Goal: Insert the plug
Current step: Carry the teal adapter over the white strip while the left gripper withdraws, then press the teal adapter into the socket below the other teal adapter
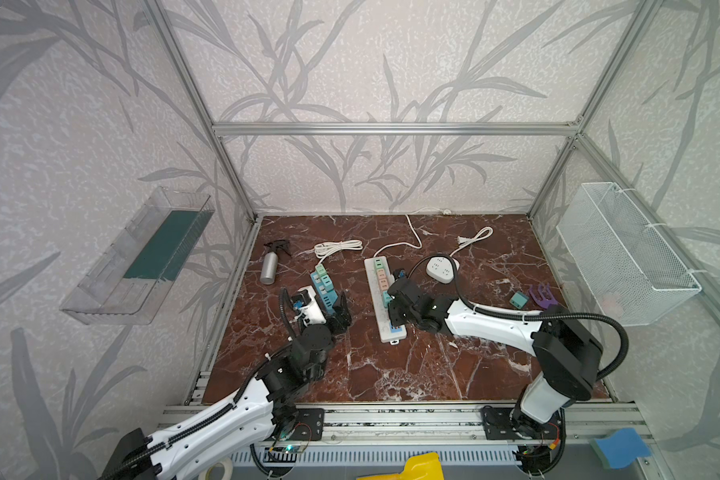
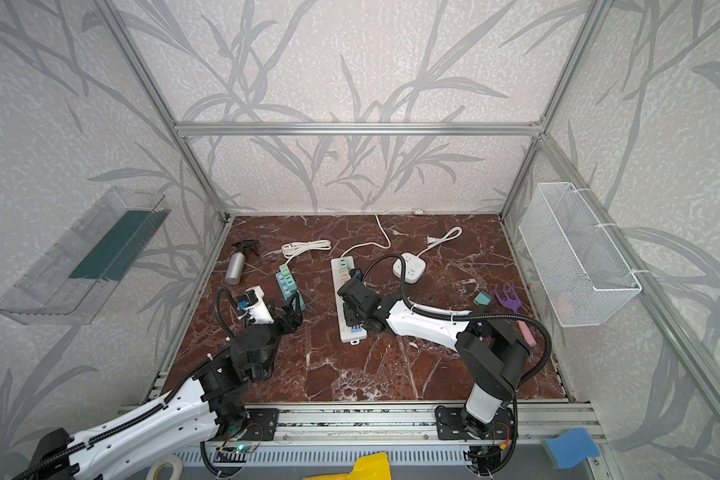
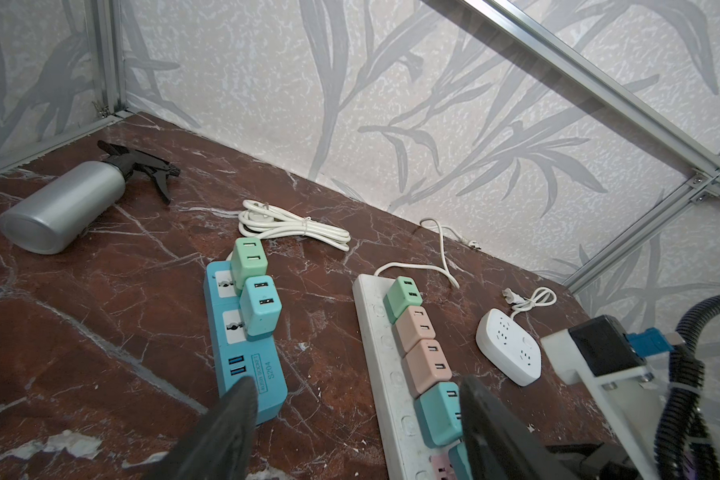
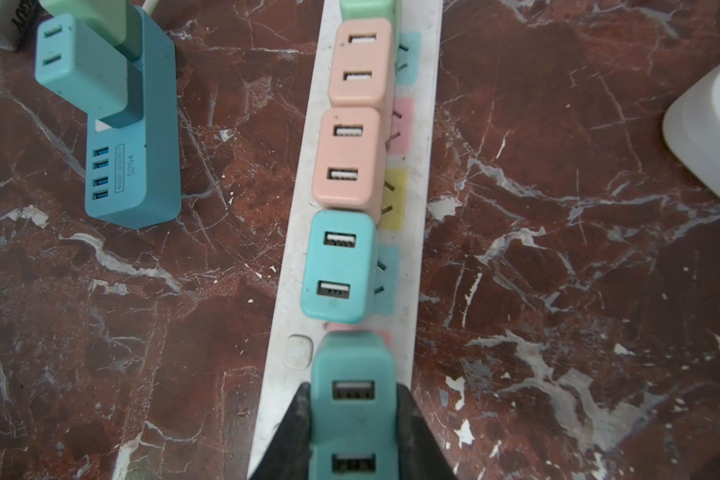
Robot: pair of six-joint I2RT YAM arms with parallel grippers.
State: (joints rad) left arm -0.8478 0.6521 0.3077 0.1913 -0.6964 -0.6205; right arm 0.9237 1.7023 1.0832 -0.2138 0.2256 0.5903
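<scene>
Now the right gripper (image 4: 352, 399) clamps a teal plug (image 4: 350, 365) over the white power strip (image 4: 423, 124) (beside a seated teal plug (image 4: 337, 266)); the left gripper (image 3: 356, 384) gapes, empty.

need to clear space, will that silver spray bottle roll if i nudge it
Likely: the spray bottle lies on its round side on the smooth table, so a sideways nudge should roll it. Its black trigger head would probably stop it early.

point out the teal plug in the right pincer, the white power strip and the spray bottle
teal plug (image 4: 352, 365), right wrist view, face above its upper usb port
white power strip (image 4: 423, 124), right wrist view, bare edge beside the pink label
spray bottle (image 3: 67, 203), left wrist view, middle of the silver body
</scene>
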